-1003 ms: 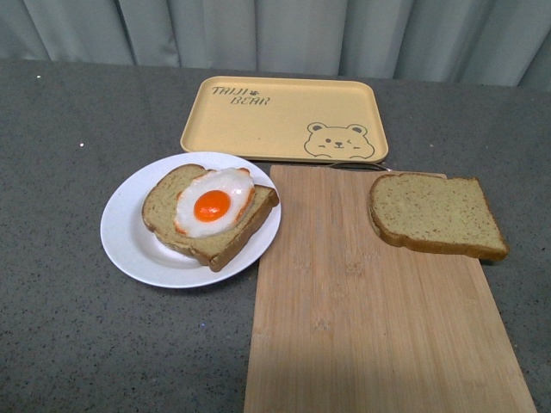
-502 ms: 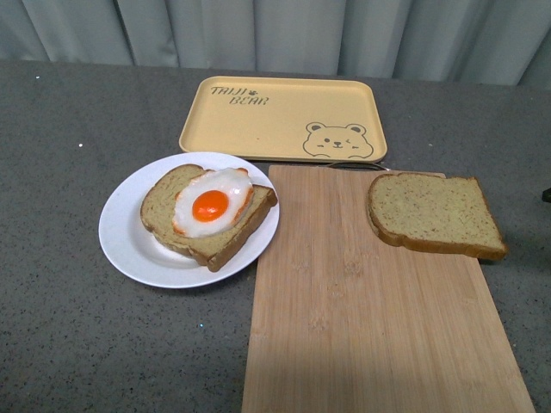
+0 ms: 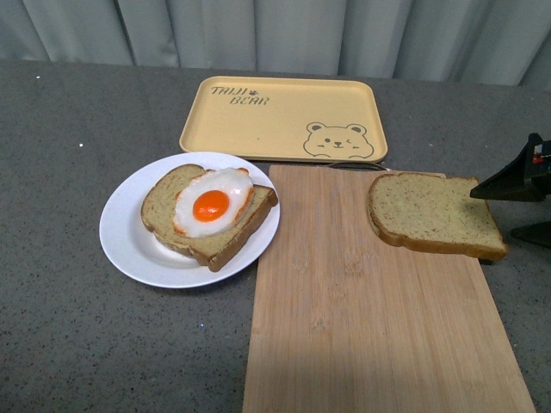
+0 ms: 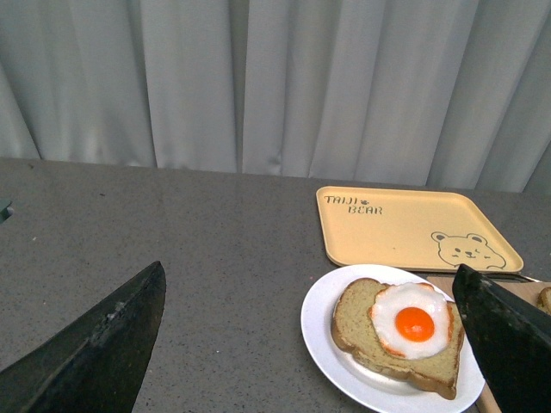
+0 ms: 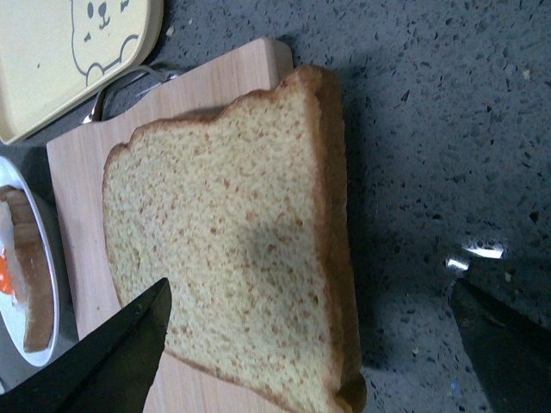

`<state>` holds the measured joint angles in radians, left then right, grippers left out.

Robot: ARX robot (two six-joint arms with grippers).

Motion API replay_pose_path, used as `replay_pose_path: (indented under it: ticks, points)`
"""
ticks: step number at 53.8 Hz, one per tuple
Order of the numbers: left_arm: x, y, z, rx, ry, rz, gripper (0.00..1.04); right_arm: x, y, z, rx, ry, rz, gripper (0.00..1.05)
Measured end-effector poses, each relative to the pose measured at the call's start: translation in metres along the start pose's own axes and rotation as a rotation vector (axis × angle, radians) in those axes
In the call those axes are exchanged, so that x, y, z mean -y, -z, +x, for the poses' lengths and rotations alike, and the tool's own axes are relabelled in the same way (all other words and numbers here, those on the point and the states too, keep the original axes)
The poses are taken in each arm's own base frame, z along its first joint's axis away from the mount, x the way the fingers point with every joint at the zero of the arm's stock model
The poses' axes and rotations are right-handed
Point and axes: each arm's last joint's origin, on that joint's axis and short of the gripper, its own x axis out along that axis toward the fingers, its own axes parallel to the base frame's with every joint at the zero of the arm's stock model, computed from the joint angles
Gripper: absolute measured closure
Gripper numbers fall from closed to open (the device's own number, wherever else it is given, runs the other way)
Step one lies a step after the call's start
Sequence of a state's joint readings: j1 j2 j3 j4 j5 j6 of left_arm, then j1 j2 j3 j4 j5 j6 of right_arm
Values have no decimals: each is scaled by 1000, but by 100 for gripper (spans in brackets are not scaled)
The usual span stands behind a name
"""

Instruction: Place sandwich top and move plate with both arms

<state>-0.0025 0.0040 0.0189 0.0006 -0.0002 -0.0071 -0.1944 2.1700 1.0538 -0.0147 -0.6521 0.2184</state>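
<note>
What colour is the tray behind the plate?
The tray is pale yellow with a bear drawing, clearest in the front view.

Right pincer (image 3: 492, 213) straddles the outer crust of the sandwich top (image 3: 435, 213): one finger over the slice, the other over the table (image 3: 69, 327). Sandwich top lies on the far right corner of the board (image 3: 362, 318), overhanging toward that pincer. Plate (image 3: 129, 245) is well left of it, rim at the board's left edge, with the egg slice (image 3: 164, 215) on it and the egg (image 3: 213, 202) on top. Tray (image 3: 258, 120) is behind both. From the left pincer (image 4: 308, 271), the plate is ahead and the tray beyond.
</note>
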Motion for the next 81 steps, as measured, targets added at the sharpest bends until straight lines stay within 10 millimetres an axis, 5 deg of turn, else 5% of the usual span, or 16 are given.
replay_pose_path:
  ticks: [8,17,27,35,42,48,66,81]
  points:
    - [0,0,0,0,0,0,7,-1,-7,12,-24,38,30,38]
    - [0,0,0,0,0,0,7,-12,-15,18,-38,64,24,79]
    - [0,0,0,0,0,0,7,-15,-14,13,-51,81,25,104]
    - [0,0,0,0,0,0,7,-31,-14,-9,-21,30,-10,104]
    - [0,0,0,0,0,0,7,-64,-15,-39,41,-115,-80,104]
    - [0,0,0,0,0,0,7,-96,-10,-43,38,-269,-120,104]
    - [0,0,0,0,0,0,7,-169,19,13,12,-438,-150,104]
    - [0,0,0,0,0,0,7,-199,54,83,-132,-450,-57,104]
